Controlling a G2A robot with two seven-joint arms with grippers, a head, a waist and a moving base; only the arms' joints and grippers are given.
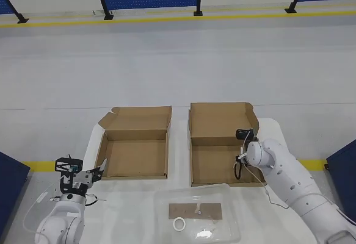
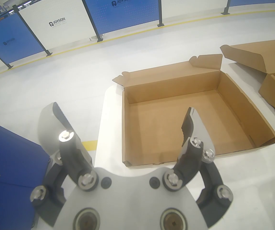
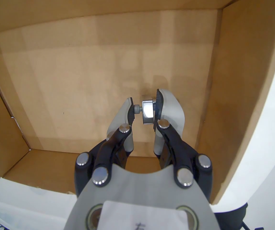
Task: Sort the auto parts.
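My right gripper (image 3: 144,110) is shut on a small silver metal part (image 3: 147,112), a disc with a short stud, held above the floor of the right cardboard box (image 3: 63,77). From above, that arm's wrist (image 1: 246,160) hangs over the right box (image 1: 217,122). My left gripper (image 2: 125,120) is open with nothing between its fingers, off the near left corner of the left cardboard box (image 2: 183,118); in the top view the left gripper (image 1: 99,169) is beside the left box (image 1: 135,160). A clear plastic tray (image 1: 197,213) lies near the front with a white ring (image 1: 179,224) and small parts on it.
Both boxes have their lid flaps folded back toward the far side. A brown card (image 1: 196,211) lies under the tray. Blue partition panels (image 2: 118,3) stand across the floor beyond the table. A blue panel (image 1: 0,183) stands close at the table's left.
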